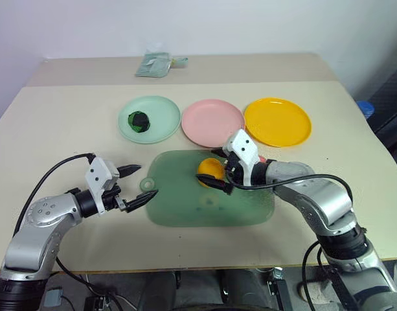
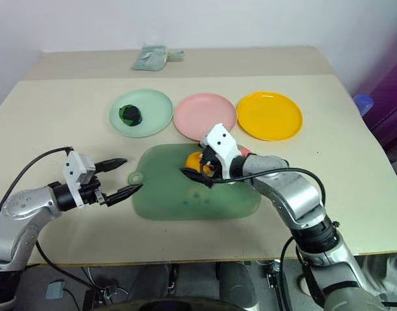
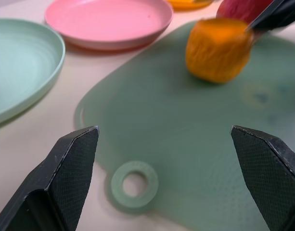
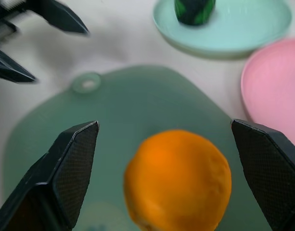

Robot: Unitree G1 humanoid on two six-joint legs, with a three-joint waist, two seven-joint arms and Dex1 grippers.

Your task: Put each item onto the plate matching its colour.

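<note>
One fruit sits plated; right claw (image 4: 164, 139) gapes wide, empty, around the orange (image 4: 178, 180) — closing off-centre could probably squirt it into the apple (image 3: 243, 8).

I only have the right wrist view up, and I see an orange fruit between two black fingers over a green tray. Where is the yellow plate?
Observer: The yellow plate sits at the right end of the plate row, beside the pink plate, with nothing on it.
Operator: Is there any other fruit near the orange one?
Observer: Yes, a pink-red apple lies to the right of the orange fruit on the tray, mostly hidden by the right end effector in the head views.
Operator: What is the left arm doing?
Observer: The left end effector is open and holds nothing, at the tray's left edge near its ring handle.
</note>
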